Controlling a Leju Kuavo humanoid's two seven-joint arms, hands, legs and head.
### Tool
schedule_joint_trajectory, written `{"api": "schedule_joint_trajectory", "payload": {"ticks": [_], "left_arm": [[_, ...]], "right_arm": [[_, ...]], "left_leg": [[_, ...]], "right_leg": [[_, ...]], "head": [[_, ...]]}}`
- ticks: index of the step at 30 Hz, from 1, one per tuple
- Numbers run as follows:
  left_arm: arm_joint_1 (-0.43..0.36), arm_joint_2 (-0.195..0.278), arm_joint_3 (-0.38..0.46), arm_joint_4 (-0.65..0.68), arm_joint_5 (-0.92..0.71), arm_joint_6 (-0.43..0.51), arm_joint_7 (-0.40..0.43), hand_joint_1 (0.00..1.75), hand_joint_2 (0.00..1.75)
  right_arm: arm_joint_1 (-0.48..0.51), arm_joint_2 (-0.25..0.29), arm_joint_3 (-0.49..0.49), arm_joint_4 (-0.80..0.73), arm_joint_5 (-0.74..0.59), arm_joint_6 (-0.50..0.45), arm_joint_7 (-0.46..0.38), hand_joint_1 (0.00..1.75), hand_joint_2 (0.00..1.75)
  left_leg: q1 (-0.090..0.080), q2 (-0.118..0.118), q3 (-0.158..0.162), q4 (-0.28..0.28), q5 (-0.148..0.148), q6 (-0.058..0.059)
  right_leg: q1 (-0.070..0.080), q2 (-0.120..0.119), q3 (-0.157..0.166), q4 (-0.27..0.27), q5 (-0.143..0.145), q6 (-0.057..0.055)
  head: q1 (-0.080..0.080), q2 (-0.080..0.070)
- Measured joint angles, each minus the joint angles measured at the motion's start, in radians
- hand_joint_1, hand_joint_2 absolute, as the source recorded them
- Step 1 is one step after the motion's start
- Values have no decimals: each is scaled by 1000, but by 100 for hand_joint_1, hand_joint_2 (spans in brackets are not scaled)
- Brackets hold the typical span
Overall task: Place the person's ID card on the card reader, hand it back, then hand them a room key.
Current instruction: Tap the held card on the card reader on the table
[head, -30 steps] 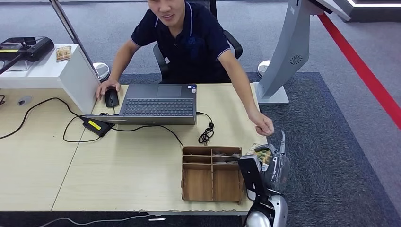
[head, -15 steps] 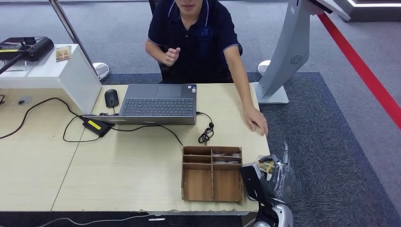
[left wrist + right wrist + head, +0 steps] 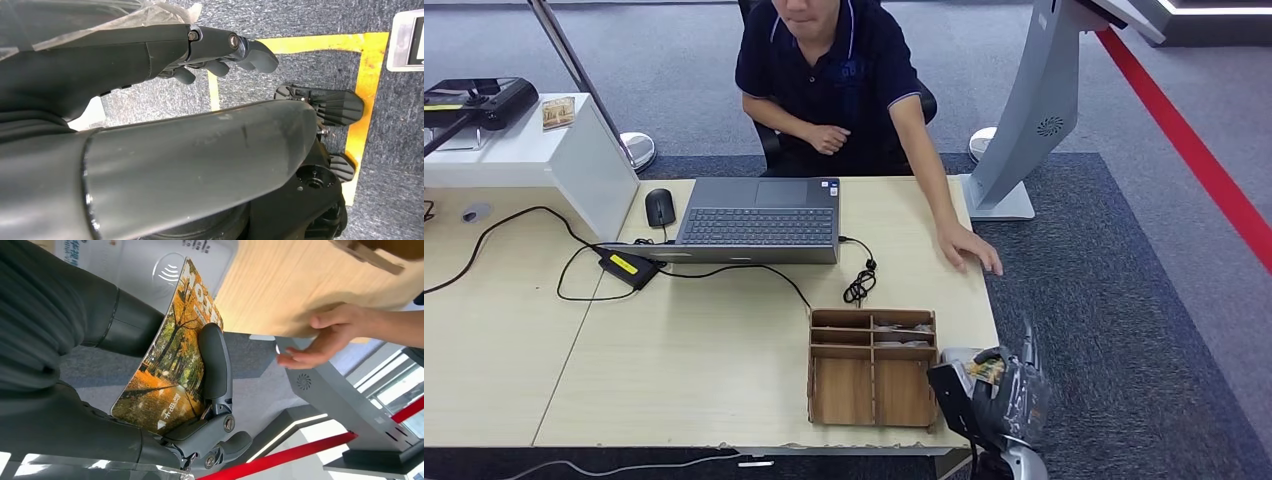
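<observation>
My right hand (image 3: 994,385) is at the table's front right corner and pinches the ID card (image 3: 172,360), a card printed with orange autumn trees, between thumb and finger. The card (image 3: 986,370) hangs tilted just over the white card reader (image 3: 150,265), which bears a contactless symbol; whether they touch I cannot tell. The person's hand (image 3: 971,250) rests flat on the table's right edge, beyond my hand, and is seen empty in the right wrist view (image 3: 320,337). My left hand (image 3: 220,47) hangs over the carpet with its fingers loosely extended and nothing in them.
A wooden compartment box (image 3: 871,365) with cards in its rear slots stands just left of my right hand. Farther back lie a laptop (image 3: 759,220), a mouse (image 3: 659,207) and cables (image 3: 860,285). A grey kiosk stand (image 3: 1034,110) rises beyond the table's right end.
The person drew the hand back from my right hand and laid it on the table edge, and took the other hand off the mouse. My right hand sank lower with the card.
</observation>
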Motion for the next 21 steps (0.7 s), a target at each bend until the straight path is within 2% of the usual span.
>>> {"api": "schedule_joint_trajectory", "payload": {"ticks": [6,14,21], "left_arm": [[0,0,0,0,1,1,0,0,0],[0,0,0,0,0,0,1,0,0],[0,0,0,0,-1,-3,1,0,0]], "right_arm": [[4,-9,26,18,5,0,12,175,175],[6,-22,76,43,101,0,60,175,175],[6,-35,110,54,119,0,77,175,175]], "left_leg": [[0,0,0,0,0,0],[0,0,0,0,0,0],[0,0,0,0,0,0]], "right_leg": [[0,0,0,0,0,0],[0,0,0,0,0,0],[0,0,0,0,0,0]], "head": [[0,0],[0,0],[0,0]]}}
